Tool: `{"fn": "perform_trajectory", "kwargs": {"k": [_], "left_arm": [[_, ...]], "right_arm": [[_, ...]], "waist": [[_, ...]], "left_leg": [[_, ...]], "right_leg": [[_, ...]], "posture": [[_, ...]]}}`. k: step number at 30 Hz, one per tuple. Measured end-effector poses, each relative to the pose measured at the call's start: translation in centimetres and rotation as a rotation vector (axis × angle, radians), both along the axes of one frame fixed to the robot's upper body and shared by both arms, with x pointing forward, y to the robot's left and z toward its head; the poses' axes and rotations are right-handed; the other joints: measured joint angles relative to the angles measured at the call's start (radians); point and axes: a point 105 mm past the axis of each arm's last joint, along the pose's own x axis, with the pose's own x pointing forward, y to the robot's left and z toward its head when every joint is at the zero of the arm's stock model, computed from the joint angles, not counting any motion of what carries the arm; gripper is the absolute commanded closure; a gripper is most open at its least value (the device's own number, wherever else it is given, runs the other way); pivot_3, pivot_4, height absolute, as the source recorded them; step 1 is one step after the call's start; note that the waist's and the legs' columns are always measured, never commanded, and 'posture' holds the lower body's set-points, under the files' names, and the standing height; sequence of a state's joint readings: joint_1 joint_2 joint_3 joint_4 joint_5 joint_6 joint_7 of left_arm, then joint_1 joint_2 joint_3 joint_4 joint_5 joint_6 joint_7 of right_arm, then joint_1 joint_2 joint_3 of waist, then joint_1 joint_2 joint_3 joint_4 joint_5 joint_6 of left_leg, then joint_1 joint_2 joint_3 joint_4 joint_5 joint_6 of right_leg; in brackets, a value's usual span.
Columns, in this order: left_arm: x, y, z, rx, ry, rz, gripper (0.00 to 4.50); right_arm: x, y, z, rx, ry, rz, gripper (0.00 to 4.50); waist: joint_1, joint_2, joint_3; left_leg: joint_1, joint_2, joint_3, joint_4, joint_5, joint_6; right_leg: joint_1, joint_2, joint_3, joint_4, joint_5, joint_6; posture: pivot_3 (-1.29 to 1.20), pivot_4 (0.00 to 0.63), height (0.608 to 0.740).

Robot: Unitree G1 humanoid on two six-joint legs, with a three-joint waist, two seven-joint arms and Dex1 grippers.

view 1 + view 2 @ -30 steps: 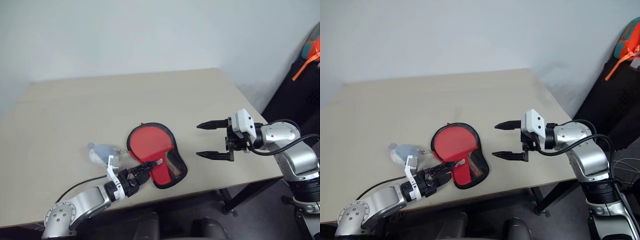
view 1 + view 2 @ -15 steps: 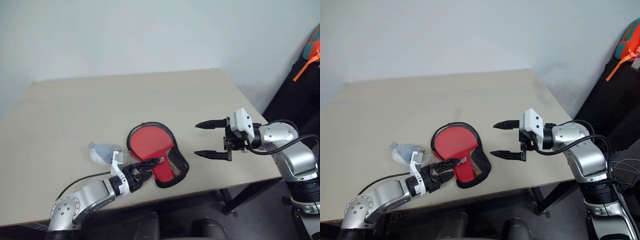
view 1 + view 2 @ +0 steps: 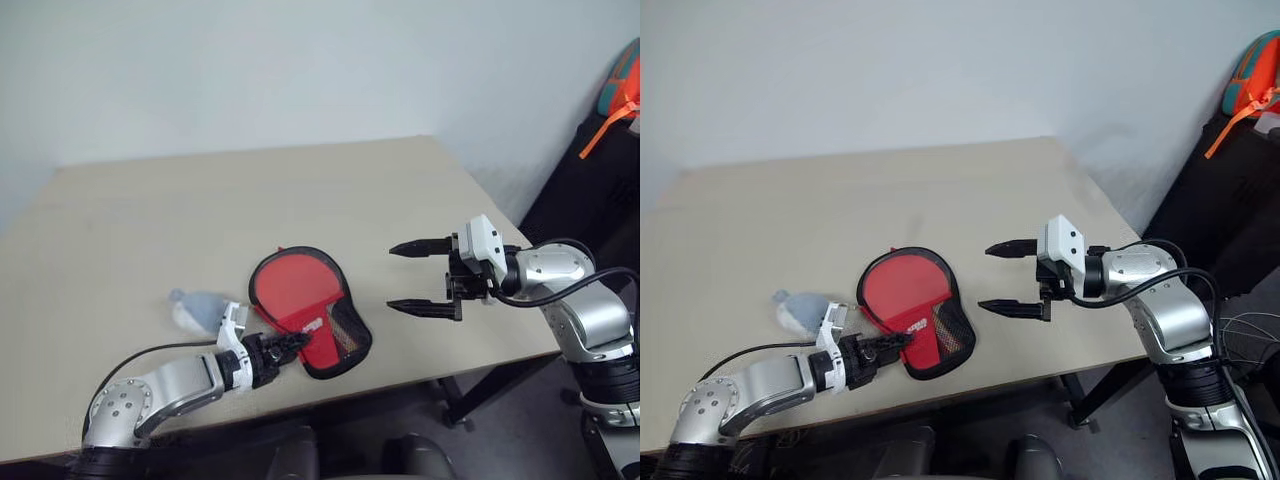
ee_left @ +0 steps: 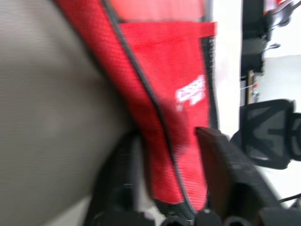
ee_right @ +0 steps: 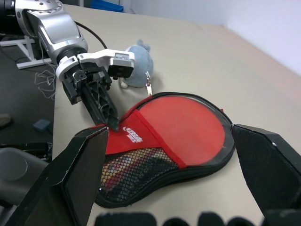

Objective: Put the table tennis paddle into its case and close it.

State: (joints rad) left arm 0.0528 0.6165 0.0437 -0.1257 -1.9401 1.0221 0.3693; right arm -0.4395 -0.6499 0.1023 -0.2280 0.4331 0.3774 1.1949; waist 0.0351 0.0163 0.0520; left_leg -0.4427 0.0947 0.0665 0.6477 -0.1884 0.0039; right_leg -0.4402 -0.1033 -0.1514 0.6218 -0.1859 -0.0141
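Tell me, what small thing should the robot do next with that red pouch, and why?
Probably finish closing the left pincer on the case at its narrow end, then lift that edge a little. Its fingers already sit either side of the red fabric there, seen from the left wrist. The right pincer hangs open above the table, apart from the case.

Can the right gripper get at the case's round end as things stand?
Probably yes. The right gripper hangs open above bare table beside the case; nothing lies between them, and the left gripper is at the narrow end.
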Motion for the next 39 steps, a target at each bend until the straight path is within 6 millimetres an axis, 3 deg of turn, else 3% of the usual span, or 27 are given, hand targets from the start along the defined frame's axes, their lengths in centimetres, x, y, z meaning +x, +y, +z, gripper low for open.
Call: {"fn": "perform_trajectory", "kwargs": {"k": [2, 3, 19, 26, 39], "left_arm": [[-0.1, 0.1, -0.2, 0.012, 0.011, -0.011, 4.34], [-0.1, 0.0, -0.1, 0.017, 0.008, -0.021, 4.47], [-0.1, -0.5, 0.1, 0.029, -0.017, -0.1, 4.47], [-2.7, -3.0, 0.7, -0.029, -0.009, -0.308, 4.47], [-3.7, -2.8, 1.9, -0.022, -0.031, -0.454, 4.47]], "right_arm": [[0.0, 0.1, 0.1, 0.001, -0.001, 0.001, 0.0], [0.0, 0.1, 0.1, 0.002, -0.001, 0.002, 0.0], [-0.1, 0.3, 0.3, 0.016, -0.005, 0.001, 0.0], [-0.2, 0.7, 0.2, 0.022, 0.001, 0.009, 0.0], [-0.3, 1.2, 0.0, 0.033, 0.007, 0.019, 0.0]], "waist": [[-0.001, 0.0, 0.0], [-0.001, 0.0, 0.0], [0.003, 0.001, 0.0], [0.002, -0.003, 0.002], [0.002, -0.005, 0.004]], "left_leg": [[0.0, 0.0, 0.0, -0.001, 0.0, 0.0], [0.001, 0.0, 0.0, -0.001, 0.0, 0.0], [0.004, -0.001, 0.001, -0.003, 0.0, -0.001], [0.003, 0.0, 0.002, -0.003, -0.001, 0.0], [0.003, 0.0, 0.001, -0.003, -0.001, -0.001]], "right_leg": [[0.0, 0.0, 0.0, 0.0, 0.0, 0.0], [0.0, 0.0, 0.001, 0.0, 0.0, 0.0], [0.001, 0.0, 0.001, -0.001, 0.0, 0.0], [0.0, 0.0, 0.001, -0.001, 0.0, 0.0], [-0.001, 0.0, 0.001, -0.001, 0.0, 0.0]], "posture": [[0.0, 0.0, 0.706], [0.0, 0.0, 0.706], [0.0, 0.0, 0.706], [0.0, 0.0, 0.706], [0.0, 0.0, 0.706]]}}
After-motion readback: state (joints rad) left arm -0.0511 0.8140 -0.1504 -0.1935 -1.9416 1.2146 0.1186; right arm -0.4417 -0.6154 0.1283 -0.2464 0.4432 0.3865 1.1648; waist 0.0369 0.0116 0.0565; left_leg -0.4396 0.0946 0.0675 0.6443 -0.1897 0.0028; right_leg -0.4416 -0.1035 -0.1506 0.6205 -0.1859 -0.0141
